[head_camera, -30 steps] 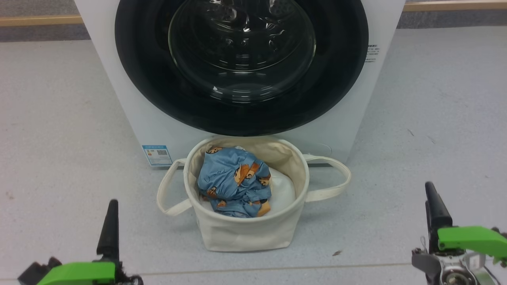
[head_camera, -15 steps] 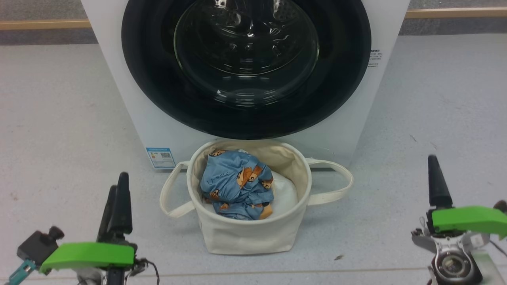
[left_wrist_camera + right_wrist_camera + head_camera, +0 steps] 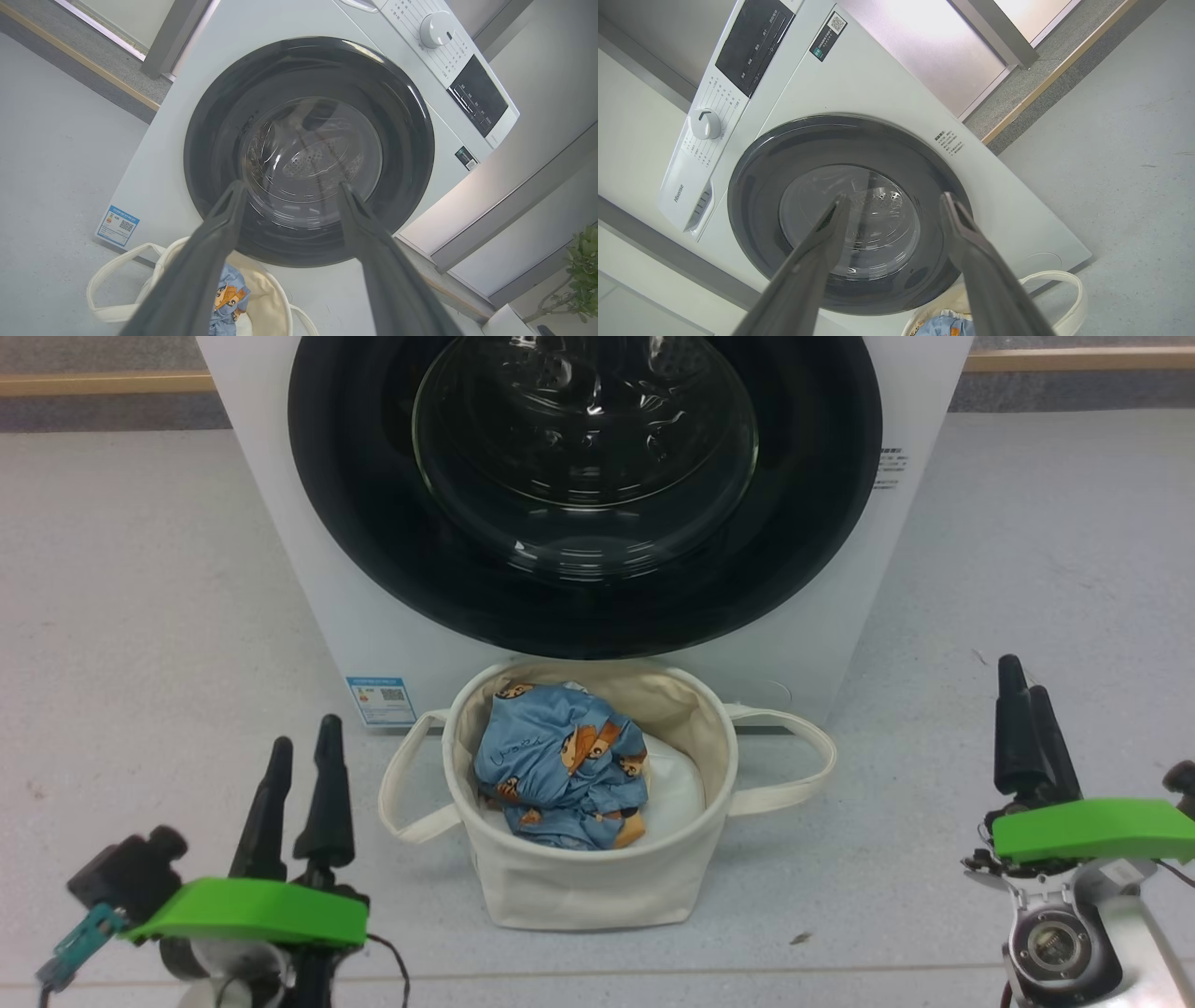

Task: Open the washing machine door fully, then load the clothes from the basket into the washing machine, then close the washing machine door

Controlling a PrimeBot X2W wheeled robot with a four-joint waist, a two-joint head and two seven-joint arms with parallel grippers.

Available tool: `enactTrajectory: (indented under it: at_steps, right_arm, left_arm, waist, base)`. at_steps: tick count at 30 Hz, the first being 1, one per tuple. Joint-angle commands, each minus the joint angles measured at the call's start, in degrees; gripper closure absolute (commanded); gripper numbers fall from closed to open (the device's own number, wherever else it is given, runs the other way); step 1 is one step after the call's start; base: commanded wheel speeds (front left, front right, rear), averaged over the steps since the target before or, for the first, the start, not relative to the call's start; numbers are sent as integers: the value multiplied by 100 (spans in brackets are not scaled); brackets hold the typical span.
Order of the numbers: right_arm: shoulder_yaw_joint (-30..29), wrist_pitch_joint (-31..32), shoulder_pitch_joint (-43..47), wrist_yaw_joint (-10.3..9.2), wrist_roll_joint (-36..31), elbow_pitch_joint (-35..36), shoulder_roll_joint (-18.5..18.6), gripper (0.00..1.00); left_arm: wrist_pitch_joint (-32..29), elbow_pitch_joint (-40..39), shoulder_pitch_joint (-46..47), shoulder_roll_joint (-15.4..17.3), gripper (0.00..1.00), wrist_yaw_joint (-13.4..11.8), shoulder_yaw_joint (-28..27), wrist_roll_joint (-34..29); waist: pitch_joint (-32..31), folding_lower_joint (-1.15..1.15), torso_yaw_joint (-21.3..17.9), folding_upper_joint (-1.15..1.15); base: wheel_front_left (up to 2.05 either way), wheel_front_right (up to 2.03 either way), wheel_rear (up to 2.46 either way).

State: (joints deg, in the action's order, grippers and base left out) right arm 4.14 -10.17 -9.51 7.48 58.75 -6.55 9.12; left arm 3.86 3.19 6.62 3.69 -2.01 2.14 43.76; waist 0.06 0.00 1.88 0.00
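While the head camera has shifted slightly since a second ago, we find the large round glossy black-rimmed door (image 3: 373, 523) with its clear domed glass shut as before against the white box-shaped front-loading washing machine (image 3: 794, 653). Just in front of it on the grey speckled floor (image 3: 140, 616) stands the small round cream canvas basket (image 3: 579, 887), in the same place relative to the machine. The light blue bear-printed fabric clothes (image 3: 551, 765) lie bunched inside it, unchanged, on a plain white bundle (image 3: 672, 784).

What differs is the arms. Our left pincer (image 3: 304, 733) has risen higher in the head view, left of the basket, and both its dark fingers now show, spread apart and gripping nothing. Our right pincer (image 3: 1020, 677) has likewise climbed, well to the right of the basket, released and empty. Through both wrist cameras we look between parted fingers at the closed door.
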Motion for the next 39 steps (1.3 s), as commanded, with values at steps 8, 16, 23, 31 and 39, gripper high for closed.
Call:
enactTrajectory:
  at_steps: [8,16,23,31,39]
  right_arm:
    - [-19,-120,-437,1,-1165,306,44,0]
    - [-105,-173,-471,1,-2081,300,-100,0]
    - [-236,-220,-522,1,-2858,303,-216,0]
    - [-270,-273,-559,1,-3346,97,-325,0]
    - [-310,-320,-600,1,-3841,58,-384,0]
  left_arm:
    - [203,-180,391,222,0,-440,196,-725]
    - [337,-32,499,365,0,-720,467,-1287]
    - [454,15,581,491,0,-1024,715,-1788]
    - [588,151,696,569,0,-1279,914,-2214]
    - [706,316,732,562,0,-1384,1038,-2522]
  waist:
    - [40,0,43,0]
    - [94,0,78,0]
    - [161,0,100,0]
    - [186,0,142,0]
    - [203,0,153,0]
  base:
    - [0,0,0]
    - [0,0,0]
    - [0,0,0]
    - [0,0,0]
    - [0,0,0]
